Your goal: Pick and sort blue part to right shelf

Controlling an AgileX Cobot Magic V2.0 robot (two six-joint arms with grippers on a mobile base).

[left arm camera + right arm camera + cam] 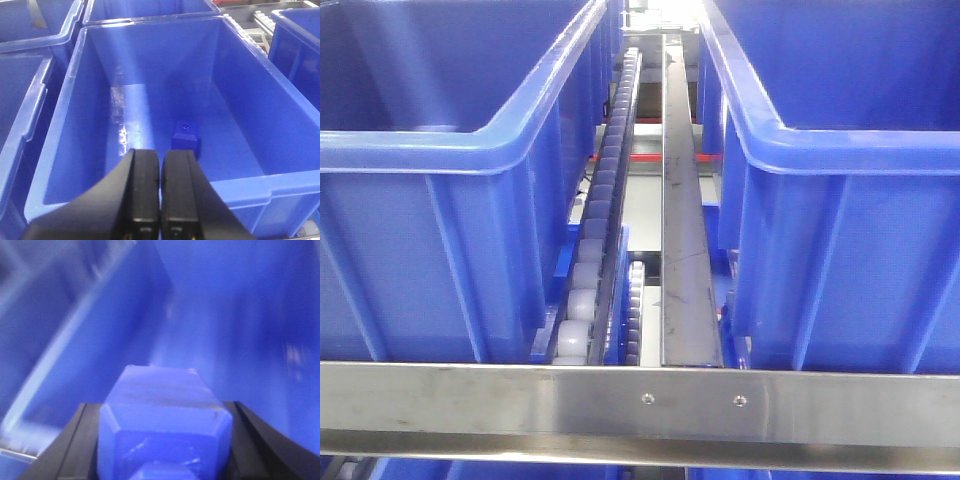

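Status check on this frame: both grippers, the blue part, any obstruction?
Left gripper shut, empty, over a bin holding one blue block. Right gripper shut on blue part. View blurred; no obstruction visible.

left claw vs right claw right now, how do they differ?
The left claw is shut and empty; the right claw grips a blue part. The left claw view is sharp, above a bin holding another small blue block; the right claw view is motion-blurred. Both have black fingers.

A red strip [650, 158] runs crosswise in the background, seen through the gap between the two bins [450, 150]. In the left wrist view, a shiny patch of clear tape [118, 102] lies on the middle bin's floor. A tan scrap [35, 15] shows in the far-left one.
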